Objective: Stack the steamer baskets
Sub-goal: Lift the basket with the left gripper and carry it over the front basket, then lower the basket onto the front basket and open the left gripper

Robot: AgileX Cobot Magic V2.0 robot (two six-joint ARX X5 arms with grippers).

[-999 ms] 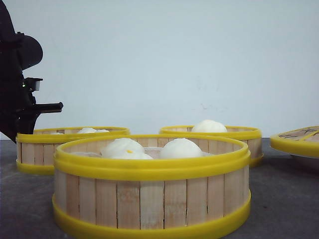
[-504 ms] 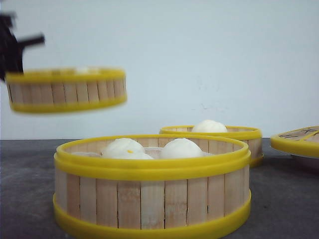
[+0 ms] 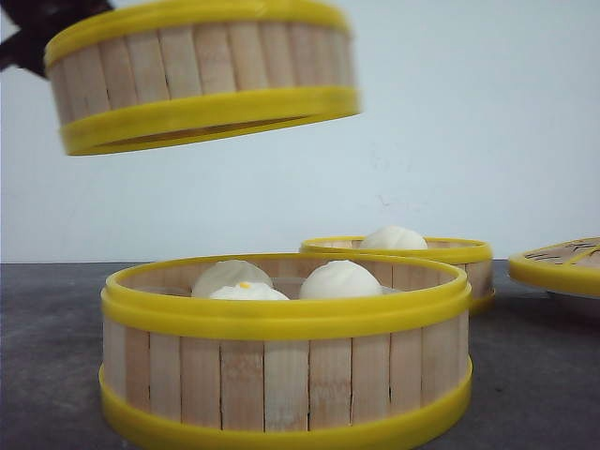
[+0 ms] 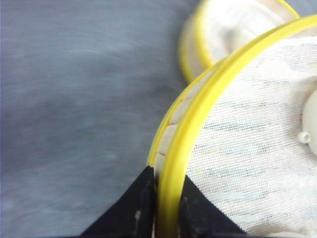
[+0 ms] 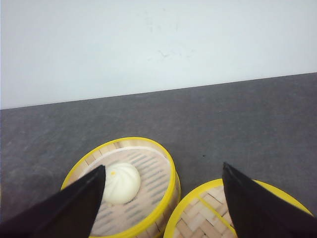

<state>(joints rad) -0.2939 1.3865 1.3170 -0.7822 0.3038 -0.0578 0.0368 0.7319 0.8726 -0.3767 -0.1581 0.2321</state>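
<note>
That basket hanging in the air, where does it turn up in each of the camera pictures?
Front view: the lifted basket hangs tilted at upper left, above the near basket.
Left wrist view: its yellow rim fills the lower right, clamped in the left pincer.
Right wrist view: not in it.
Shared landmark: the one-bun basket, mid-right in front, lower left in the right wrist view.

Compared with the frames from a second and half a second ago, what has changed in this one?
The left gripper, shut on the wall of the left steamer basket, has lifted it off the table, raised it and swung it right, toward the near basket; it now hangs tilted in the air. The near basket, the far basket, their buns, and the lid at right have not moved.
</note>
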